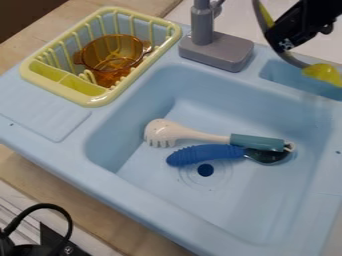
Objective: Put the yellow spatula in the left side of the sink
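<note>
the black gripper (pixel 276 39) — small white marking (pixel 286 44) — is clenched on the yellow spatula (pixel 323 73).

The bare floor of the sink basin (pixel 220 205) leaves free room on the near side, below the blue-handled utensil (pixel 204 155), and a narrower strip along the left wall. That utensil and the white pasta server (pixel 167 132) lie across the middle, in the way of a low sweep from far to near. Beyond the far rim the upright grey faucet (pixel 215 50) blocks a low crossing, and the yellow dish rack (pixel 93 102) stands beside it on the left
</note>
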`<state>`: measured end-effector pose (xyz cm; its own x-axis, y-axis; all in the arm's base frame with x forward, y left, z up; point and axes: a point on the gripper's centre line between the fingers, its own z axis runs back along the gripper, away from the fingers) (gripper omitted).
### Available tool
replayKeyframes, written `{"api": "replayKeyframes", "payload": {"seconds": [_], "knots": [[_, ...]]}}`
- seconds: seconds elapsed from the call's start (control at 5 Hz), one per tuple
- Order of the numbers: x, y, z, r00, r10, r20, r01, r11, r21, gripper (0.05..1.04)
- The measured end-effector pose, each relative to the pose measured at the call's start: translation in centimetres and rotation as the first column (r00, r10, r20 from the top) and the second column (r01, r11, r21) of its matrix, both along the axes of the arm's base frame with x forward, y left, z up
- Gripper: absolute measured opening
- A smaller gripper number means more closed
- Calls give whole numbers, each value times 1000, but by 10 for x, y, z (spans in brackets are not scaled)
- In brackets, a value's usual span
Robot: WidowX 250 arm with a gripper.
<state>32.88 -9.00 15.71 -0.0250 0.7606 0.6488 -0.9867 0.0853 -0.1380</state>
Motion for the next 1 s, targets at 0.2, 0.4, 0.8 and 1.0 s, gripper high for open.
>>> {"api": "replayKeyframes", "payload": {"seconds": [0.2, 0.4, 0.8, 1.0], "knots": [[-14, -4, 12, 1000, 10, 16, -9, 1000, -28, 252], [-37, -1, 8, 1000, 16, -20, -17, 999, -38, 252], [-92, 24, 3, 998, 56, -43, -62, 987, -152, 252], [-107, 57, 14, 992, 125, -12, -124, 966, -229, 252]]}}
